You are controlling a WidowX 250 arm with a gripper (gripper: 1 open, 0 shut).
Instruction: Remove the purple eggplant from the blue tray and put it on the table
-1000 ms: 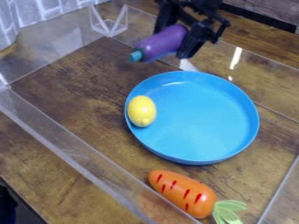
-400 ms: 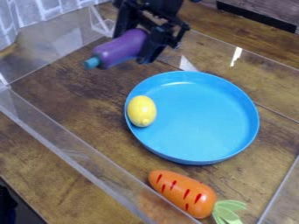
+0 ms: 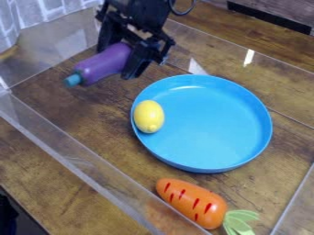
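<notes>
Eggplant (image 3: 103, 66) and gripper (image 3: 125, 46) have moved together across the view, from beyond the blue tray (image 3: 203, 123) to the left side of the picture, and they now sit lower in the frame than a second ago. The dark fingers are clamped on the eggplant near one end, while its teal-tipped end points away from them, toward the clear wall. The yellow lemon (image 3: 149, 116) is where it was, inside the tray by the rim, and the orange carrot (image 3: 192, 202) has not shifted on the surface (image 3: 50, 96).

For the task, that means the removal half looks done: the eggplant is outside the tray's outline, over bare wood planks. What remains is the placing. It seems to be held above the surface, though from this angle I can't be sure how near it is. The next move likely calls for lowering it clear of the acrylic wall (image 3: 92, 151), then letting go gently so it doesn't roll.
</notes>
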